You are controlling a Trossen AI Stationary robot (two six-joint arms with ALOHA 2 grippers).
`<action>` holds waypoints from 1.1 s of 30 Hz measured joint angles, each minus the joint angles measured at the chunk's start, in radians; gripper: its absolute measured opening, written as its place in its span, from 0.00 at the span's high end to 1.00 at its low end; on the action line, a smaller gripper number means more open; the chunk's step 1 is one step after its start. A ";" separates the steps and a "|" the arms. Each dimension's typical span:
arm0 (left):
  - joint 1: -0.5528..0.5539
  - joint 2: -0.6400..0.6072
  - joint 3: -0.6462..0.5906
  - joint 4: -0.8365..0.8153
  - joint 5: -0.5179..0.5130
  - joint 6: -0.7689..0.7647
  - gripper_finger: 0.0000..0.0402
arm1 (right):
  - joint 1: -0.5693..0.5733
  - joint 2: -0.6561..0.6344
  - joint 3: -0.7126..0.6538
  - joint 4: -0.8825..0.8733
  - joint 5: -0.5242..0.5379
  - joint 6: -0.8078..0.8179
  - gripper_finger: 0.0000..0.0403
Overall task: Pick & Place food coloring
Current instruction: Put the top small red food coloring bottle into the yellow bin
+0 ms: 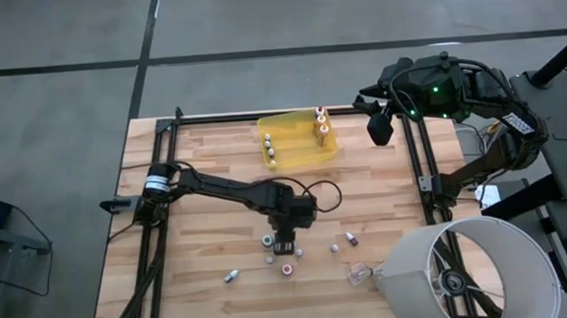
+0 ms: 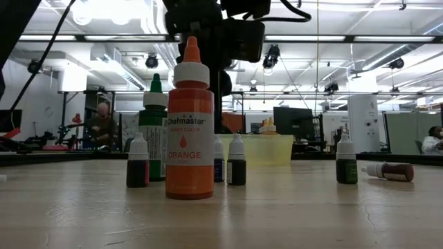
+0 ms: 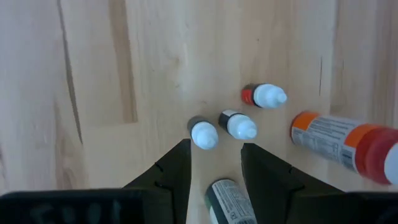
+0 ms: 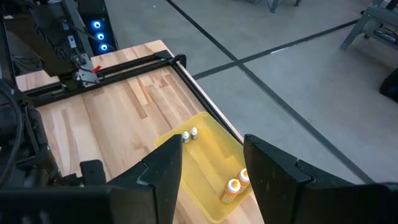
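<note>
Left jaws (image 1: 287, 246): hang over the bottle cluster near the desk's front edge, about midway along it; the two fingers (image 3: 174, 174) stand partly apart with nothing between them, and a green-labelled bottle (image 3: 229, 200) lies just below the gap.
Right jaws (image 4: 211, 174): raised beyond the desk's back right corner, well apart from the work; they stand fairly wide and hold nothing.
Food coloring by the front edge (image 1: 269, 242): several tiny bottles stand near the left jaws. In the left wrist view two white-capped bottles (image 3: 204, 133) stand side by side, just apart, right ahead of the fingertips; a third with a red body (image 3: 264, 96) stands a little farther on.
Orange bottle (image 2: 190, 124): upright, the nearest thing in the low view, with an orange cap and label; small dark bottles (image 2: 236, 160) stand close on both sides of it and a green-capped one (image 2: 154, 124) behind.
Outlying bottles: one lies on its side toward the front left corner (image 1: 230, 276); two, one standing and one lying, are apart to the right of the cluster (image 1: 350, 239).
Yellow tray (image 1: 292, 129): on the desk by the back edge, near its middle; it holds several small white-capped bottles (image 4: 189, 134) at one end and three orange-capped ones (image 4: 235, 185) at the other.
Clear plastic scrap (image 1: 357, 272): on the desk near the front right corner.
Desk (image 1: 194, 155): pale wooden slats with a dark frame.
</note>
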 joint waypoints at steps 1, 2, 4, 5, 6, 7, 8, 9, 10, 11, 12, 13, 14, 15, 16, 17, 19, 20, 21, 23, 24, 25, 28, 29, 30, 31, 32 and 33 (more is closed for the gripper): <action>0.000 0.000 0.001 -0.002 0.000 -0.014 0.72 | 0.000 0.000 0.000 0.000 0.000 0.000 0.59; -0.001 0.000 0.002 -0.002 0.000 -0.029 0.72 | 0.000 0.000 0.000 0.000 0.000 0.000 0.59; -0.003 0.000 0.001 -0.003 -0.001 -0.047 0.72 | 0.000 0.000 0.000 0.000 0.000 0.000 0.59; -0.004 0.000 0.001 -0.004 -0.002 -0.048 0.72 | 0.000 0.000 0.000 0.000 0.000 0.000 0.59; -0.006 0.000 0.001 -0.007 -0.007 -0.050 0.72 | 0.000 0.000 0.000 0.000 0.000 0.000 0.59; -0.007 0.000 0.000 -0.006 -0.013 -0.049 0.72 | 0.000 0.000 0.000 0.000 0.000 0.000 0.59; -0.007 0.000 0.000 -0.006 -0.018 -0.049 0.72 | 0.000 0.000 0.000 0.000 0.000 0.000 0.59; -0.007 0.001 0.000 -0.007 -0.026 -0.052 0.72 | 0.000 0.000 0.000 0.000 0.000 0.000 0.59; -0.007 0.001 0.000 -0.007 -0.033 -0.055 0.72 | 0.000 0.000 0.000 0.000 0.000 0.000 0.59; -0.006 0.001 0.000 -0.007 -0.036 -0.058 0.72 | 0.000 0.000 0.000 0.000 0.000 0.000 0.59; -0.006 0.001 0.000 -0.007 -0.036 -0.060 0.72 | 0.000 0.000 0.000 0.000 0.000 0.000 0.59; -0.006 0.001 0.000 -0.006 -0.044 -0.061 0.72 | 0.000 0.000 0.000 0.000 0.000 0.003 0.59; -0.006 0.004 0.000 -0.006 -0.053 -0.061 0.72 | 0.000 0.000 0.000 0.000 0.000 0.007 0.59; -0.006 0.005 0.000 -0.007 -0.069 -0.063 0.72 | 0.000 0.000 0.000 0.000 0.000 0.014 0.59; -0.006 0.006 -0.001 -0.006 -0.079 -0.065 0.72 | 0.000 0.000 0.000 0.000 0.000 0.021 0.59; -0.006 0.007 -0.001 -0.007 -0.080 -0.065 0.72 | 0.000 0.000 0.000 0.000 0.000 0.023 0.59; -0.005 0.008 -0.001 -0.006 -0.081 -0.065 0.72 | 0.000 0.000 0.000 0.000 0.000 0.025 0.59; -0.005 0.008 -0.001 -0.006 -0.083 -0.065 0.72 | 0.000 0.000 0.000 0.000 0.000 0.026 0.59; -0.005 0.008 -0.001 -0.006 -0.084 -0.065 0.72 | 0.000 0.000 0.000 0.000 0.000 0.026 0.59; -0.005 0.008 -0.004 -0.005 -0.084 -0.065 0.72 | 0.000 0.000 0.000 0.000 0.000 0.026 0.59; -0.005 0.008 -0.009 -0.001 -0.083 -0.066 0.72 | 0.000 0.000 0.000 0.000 0.000 0.026 0.59; -0.005 0.008 -0.015 0.004 -0.082 -0.066 0.72 | 0.000 0.000 0.000 0.000 0.000 0.026 0.59; -0.005 0.008 -0.038 0.008 -0.076 -0.066 0.72 | 0.000 0.000 0.000 0.000 0.000 0.026 0.59; -0.005 0.008 -0.045 0.012 -0.076 -0.069 0.72 | 0.000 0.000 0.000 0.000 0.000 0.026 0.59; -0.005 0.008 -0.050 0.020 -0.076 -0.072 0.72 | 0.000 0.000 0.000 0.000 0.000 0.026 0.59; -0.005 0.008 -0.051 0.024 -0.075 -0.073 0.72 | 0.000 0.000 -0.001 0.000 0.000 0.026 0.59; -0.005 0.008 -0.051 0.029 -0.075 -0.074 0.72 | 0.000 0.000 -0.001 0.000 0.000 0.026 0.59; -0.005 0.008 -0.050 0.031 -0.075 -0.075 0.72 | 0.000 0.000 -0.001 0.000 0.000 0.026 0.59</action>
